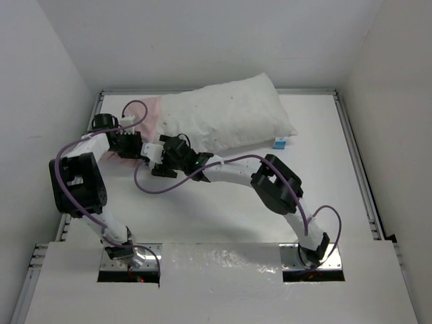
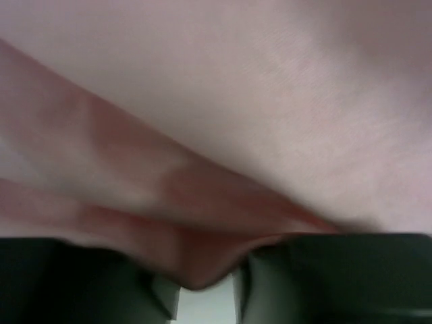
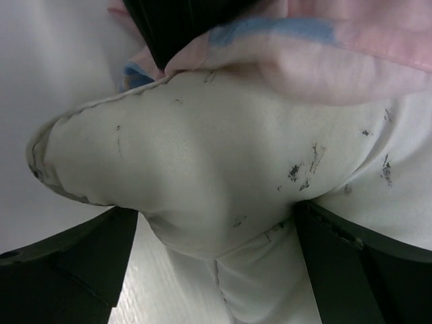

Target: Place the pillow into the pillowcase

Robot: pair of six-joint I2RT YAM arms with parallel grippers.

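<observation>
While the pillow (image 1: 229, 115) lies slanted across the far side of the table (image 1: 324, 196), only its left end is covered by the pink pillowcase (image 1: 150, 111). The rest is bare, with the little blue tag (image 1: 281, 142) at the right end. My right pincer (image 3: 216, 270) is spread wide, one finger on each side of a speckled pillow corner just below the case's hem. My left pincer (image 2: 209, 297) is right up against the pink cloth, a fold sagging into the gap between the fingers, and honestly I can't tell if it's pinching that.
</observation>
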